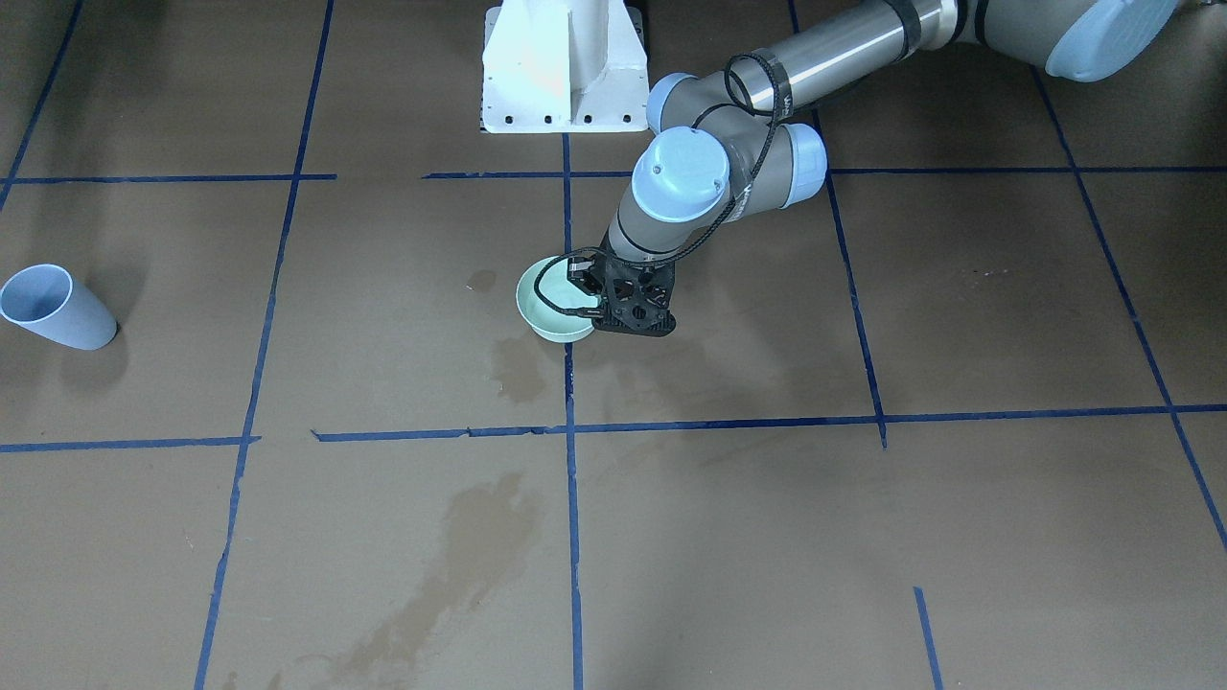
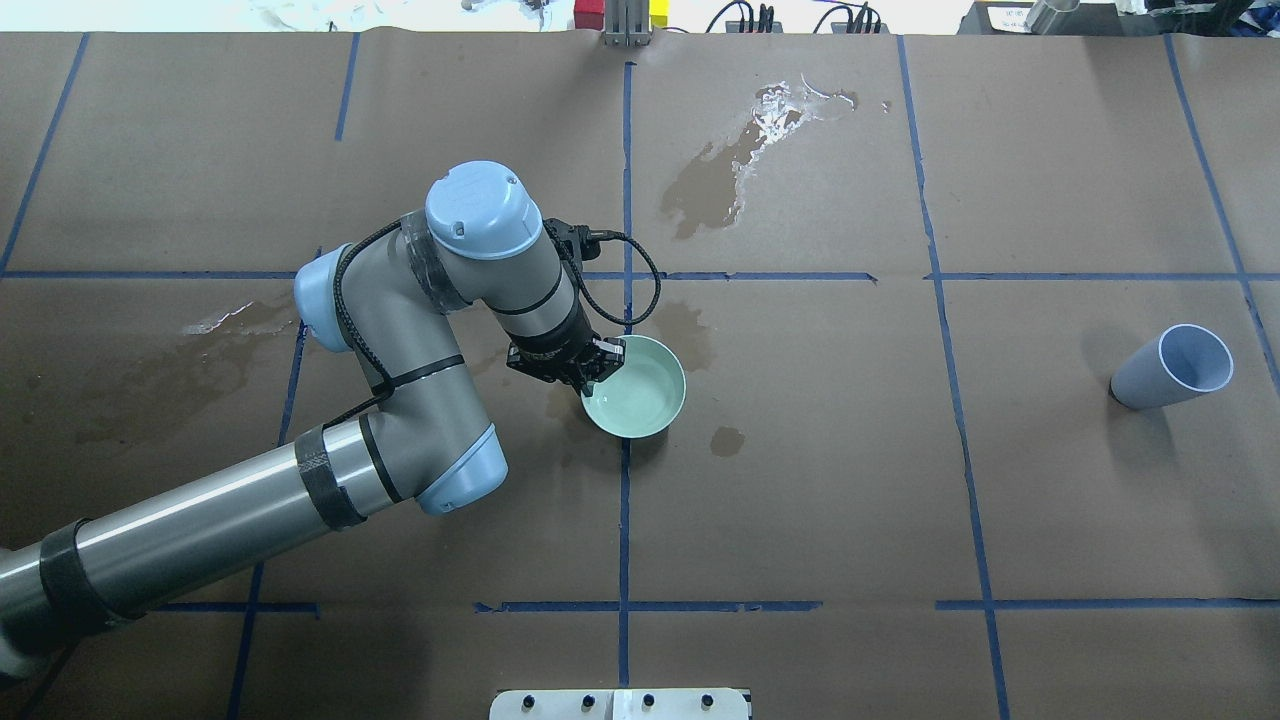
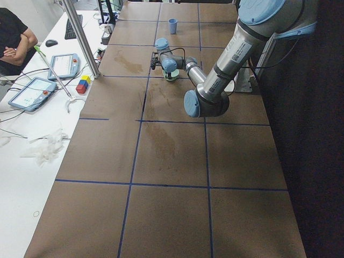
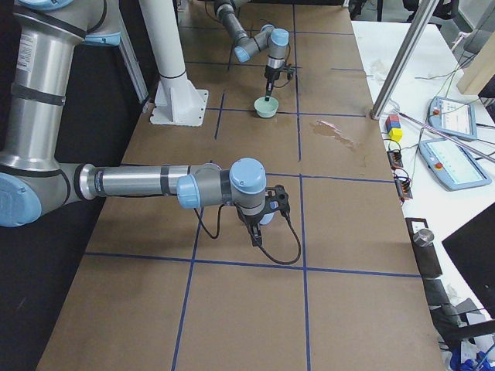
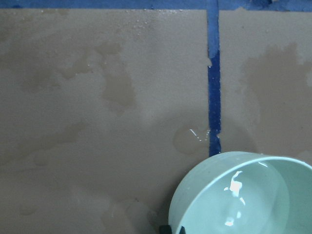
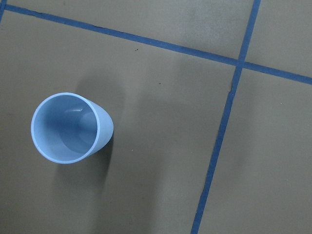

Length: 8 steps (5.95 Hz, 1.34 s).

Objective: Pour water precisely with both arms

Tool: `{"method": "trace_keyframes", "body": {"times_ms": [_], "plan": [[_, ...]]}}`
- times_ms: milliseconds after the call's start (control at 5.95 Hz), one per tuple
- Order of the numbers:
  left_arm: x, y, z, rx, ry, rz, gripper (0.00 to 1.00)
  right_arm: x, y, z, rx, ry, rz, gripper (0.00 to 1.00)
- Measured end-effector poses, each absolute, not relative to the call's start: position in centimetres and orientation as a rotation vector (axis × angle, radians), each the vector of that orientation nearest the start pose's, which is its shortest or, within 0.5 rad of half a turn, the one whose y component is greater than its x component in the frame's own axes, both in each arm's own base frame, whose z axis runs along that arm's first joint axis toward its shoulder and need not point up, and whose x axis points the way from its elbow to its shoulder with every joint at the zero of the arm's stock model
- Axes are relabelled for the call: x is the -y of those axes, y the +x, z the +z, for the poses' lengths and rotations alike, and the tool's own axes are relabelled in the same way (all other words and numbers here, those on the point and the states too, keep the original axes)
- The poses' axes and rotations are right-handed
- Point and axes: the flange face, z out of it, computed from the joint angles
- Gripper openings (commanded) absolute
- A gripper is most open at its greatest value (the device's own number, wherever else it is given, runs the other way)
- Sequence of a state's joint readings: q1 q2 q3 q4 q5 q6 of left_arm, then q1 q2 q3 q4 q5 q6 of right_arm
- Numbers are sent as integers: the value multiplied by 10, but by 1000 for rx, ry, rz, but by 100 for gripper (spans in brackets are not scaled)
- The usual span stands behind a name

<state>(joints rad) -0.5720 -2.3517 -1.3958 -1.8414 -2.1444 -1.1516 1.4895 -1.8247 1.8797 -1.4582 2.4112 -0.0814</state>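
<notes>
The left gripper (image 2: 592, 372) is pinched narrowly onto the rim of the green bowl (image 2: 645, 400), which holds shallow water (image 5: 239, 195). The right gripper (image 4: 256, 232) hangs above the blue cup (image 6: 68, 127), and I cannot tell its opening. This looks like the releasing step, and next the left gripper needs to let go and move away.

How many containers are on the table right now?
2: a pale green bowl at the table's centre and a blue cup standing alone toward the robot's right. Nothing looks hidden.

Water (image 5: 243, 204) glints in bowl (image 5: 191, 204) (left arm (image 2: 200, 520) alongside)
</notes>
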Motion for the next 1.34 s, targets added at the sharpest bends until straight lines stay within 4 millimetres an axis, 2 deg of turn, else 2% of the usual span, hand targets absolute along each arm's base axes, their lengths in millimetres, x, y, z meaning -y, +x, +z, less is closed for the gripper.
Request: {"method": "trace_keyframes", "body": {"times_ms": [168, 336, 504, 840, 1008, 1344], "plan": [[470, 590, 219, -1003, -56, 115, 85, 397, 27, 601, 844, 157, -225, 100], [468, 592, 218, -1008, -36, 116, 92, 397, 27, 602, 844, 158, -226, 100], [467, 588, 212, -1030, -15, 118, 93, 397, 27, 602, 844, 160, -226, 100], [465, 562, 184, -1093, 21, 93, 93, 399, 25, 598, 843, 168, -205, 98], [460, 549, 174, -1119, 19, 63, 95, 396, 18, 594, 854, 187, -153, 99], [453, 536, 173, -1136, 17, 45, 96, 371, -21, 583, 895, 286, -19, 100]]}}
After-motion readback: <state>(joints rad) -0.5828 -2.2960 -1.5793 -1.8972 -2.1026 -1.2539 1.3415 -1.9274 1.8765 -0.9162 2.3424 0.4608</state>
